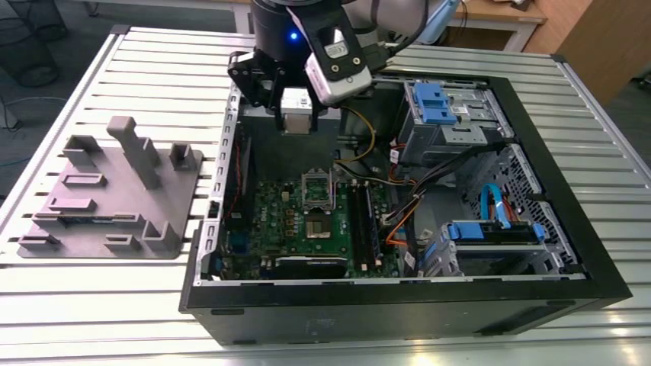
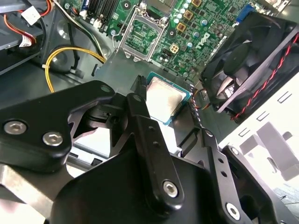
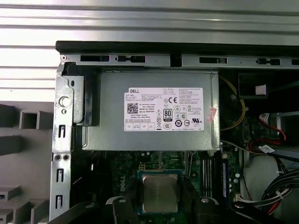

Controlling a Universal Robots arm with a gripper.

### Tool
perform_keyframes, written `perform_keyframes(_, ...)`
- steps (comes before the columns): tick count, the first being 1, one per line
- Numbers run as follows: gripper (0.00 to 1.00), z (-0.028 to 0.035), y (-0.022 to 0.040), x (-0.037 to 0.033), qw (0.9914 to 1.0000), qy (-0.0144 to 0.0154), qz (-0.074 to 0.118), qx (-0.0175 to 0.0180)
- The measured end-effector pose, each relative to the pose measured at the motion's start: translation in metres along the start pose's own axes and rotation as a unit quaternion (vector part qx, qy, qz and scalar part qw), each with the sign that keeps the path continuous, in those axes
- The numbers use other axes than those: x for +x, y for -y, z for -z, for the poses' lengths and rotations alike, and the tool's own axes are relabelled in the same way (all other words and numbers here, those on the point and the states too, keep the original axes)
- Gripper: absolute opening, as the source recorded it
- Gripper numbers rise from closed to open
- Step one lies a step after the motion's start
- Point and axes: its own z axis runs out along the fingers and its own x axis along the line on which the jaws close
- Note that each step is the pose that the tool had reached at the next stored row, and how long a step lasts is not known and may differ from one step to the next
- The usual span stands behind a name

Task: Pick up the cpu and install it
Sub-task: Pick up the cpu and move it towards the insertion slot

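Cpu [image 3: 160,192] clamped by opposite edges between end effector [image 2: 166,106] fingers, metal lid facing wrist; square, no long axis. Arm points down into computer case [image 1: 407,309], above motherboard [image 1: 290,221]. Open socket [image 2: 145,30] just beyond fingertips.
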Motion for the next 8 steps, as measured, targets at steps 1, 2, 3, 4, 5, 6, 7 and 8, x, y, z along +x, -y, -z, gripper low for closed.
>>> perform_keyframes(1,0.47,-0.0002,0.0005,-0.0002,1.00000,0.0000,0.000,-0.0001)
perform_keyframes(2,0.47,-0.0003,0.0008,-0.0003,1.00000,0.0000,0.000,-0.0001)
perform_keyframes(3,0.47,-0.0003,0.0011,-0.0004,1.00000,0.0000,0.000,0.0000)
perform_keyframes(4,0.47,-0.0004,0.0015,-0.0005,1.00000,0.0000,0.000,0.0000)
perform_keyframes(5,0.47,-0.0005,0.0019,-0.0007,1.00000,0.0000,0.000,0.0000)
perform_keyframes(6,0.47,-0.0007,0.0023,-0.0009,1.00000,0.0000,0.000,0.0000)
perform_keyframes(7,0.47,-0.0008,0.0030,-0.0011,1.00000,-0.0001,0.000,0.0001)
perform_keyframes(8,0.47,-0.0010,0.0040,-0.0015,1.00000,-0.0001,0.000,0.0000)
